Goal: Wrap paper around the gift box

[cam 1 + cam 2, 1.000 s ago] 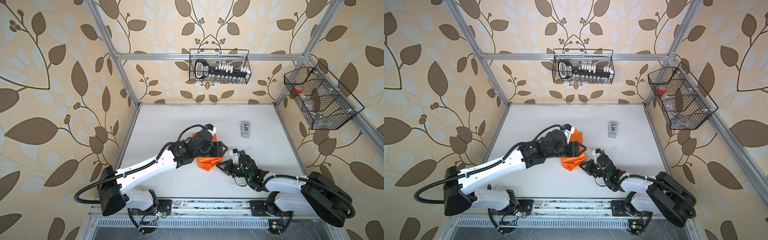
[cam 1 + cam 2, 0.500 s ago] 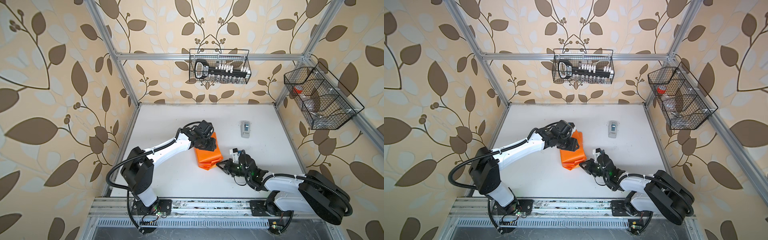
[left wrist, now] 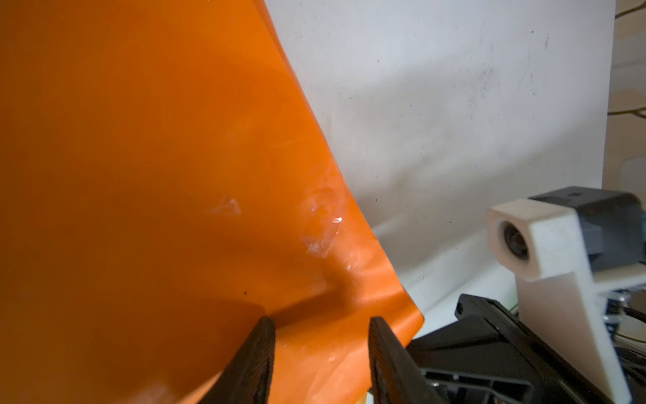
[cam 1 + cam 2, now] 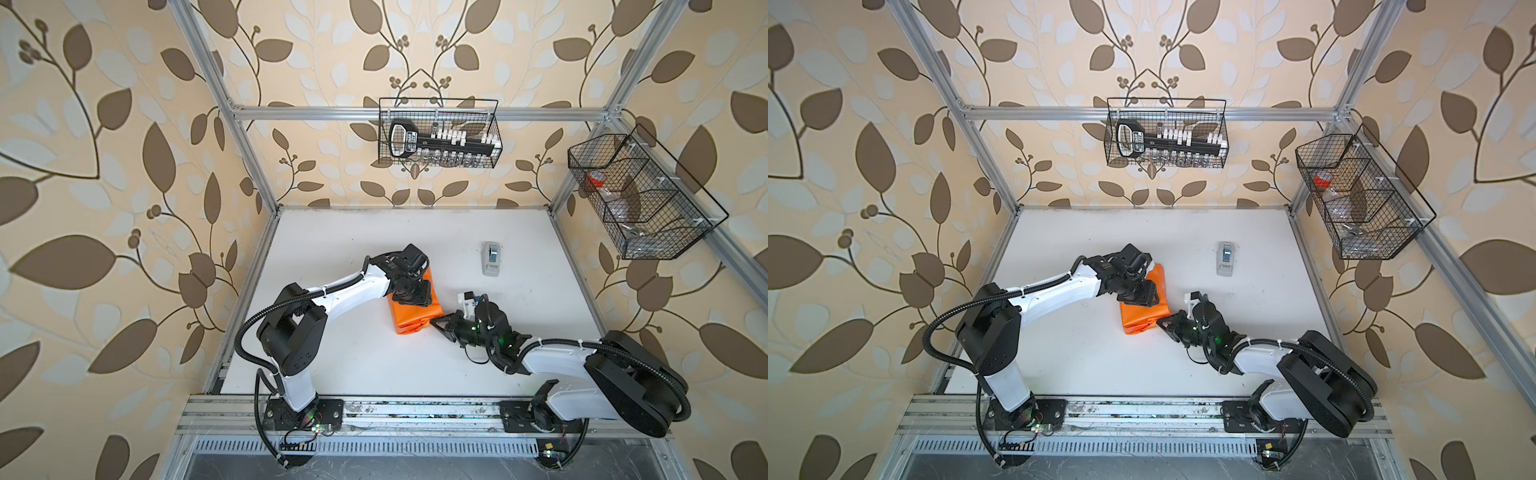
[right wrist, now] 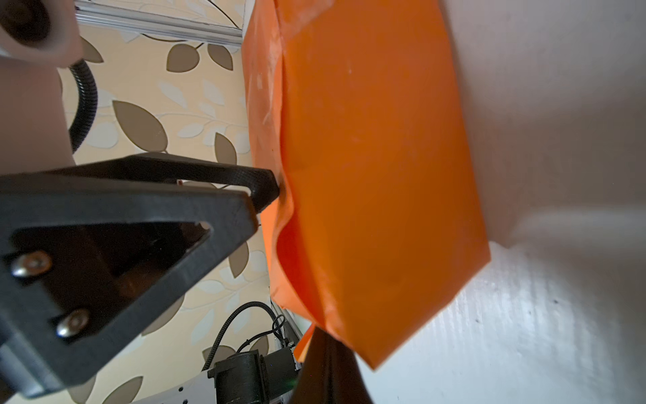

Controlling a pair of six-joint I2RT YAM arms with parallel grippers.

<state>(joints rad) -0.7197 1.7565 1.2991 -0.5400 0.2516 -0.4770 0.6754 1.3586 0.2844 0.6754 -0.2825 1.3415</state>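
In both top views the paper lies mid-table with free room around it. The gift box is unseen, presumably inside.

Left wrist view: the left fingers stand parted against the paper and should pin it flat.

Right wrist view: the right fingers are clenched, pinching the paper's folded end. A slow, square push seems wise.

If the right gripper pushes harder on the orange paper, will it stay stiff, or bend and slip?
Probably it bends: the paper dents where the right gripper touches it. Its glossy face shows glints in the left wrist view, so a grip may slide. The open end sticks out, so it is likely floppy.
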